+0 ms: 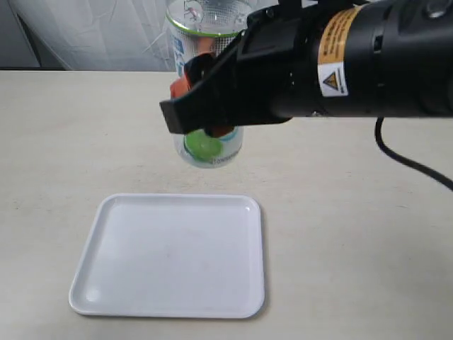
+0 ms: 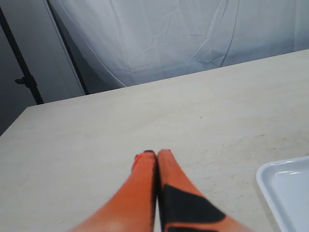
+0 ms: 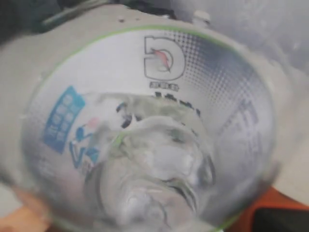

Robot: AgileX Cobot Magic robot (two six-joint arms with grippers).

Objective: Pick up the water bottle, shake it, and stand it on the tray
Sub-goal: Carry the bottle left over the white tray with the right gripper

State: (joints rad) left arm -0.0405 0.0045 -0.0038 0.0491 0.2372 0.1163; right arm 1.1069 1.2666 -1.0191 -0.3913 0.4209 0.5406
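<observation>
Water bottle [image 1: 209, 150] hangs in the air above the table [image 1: 368, 234], beyond the far rim of the tray [image 1: 170, 262] and touching neither. The exterior view shows the right gripper [image 1: 202, 99] clamped across its label, which hides the bottle's middle. The right wrist view fills with the water bottle [image 3: 149, 130] seen close and blurred, orange fingers [image 3: 277, 208] at its edges. Only the left wrist view shows the left gripper [image 2: 155, 162], its fingers pressed together over bare table [image 2: 145, 111] near a tray corner [image 2: 289, 188].

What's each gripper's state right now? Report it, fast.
Left gripper: closed, holding nothing.
Right gripper: closed on the bottle.
</observation>
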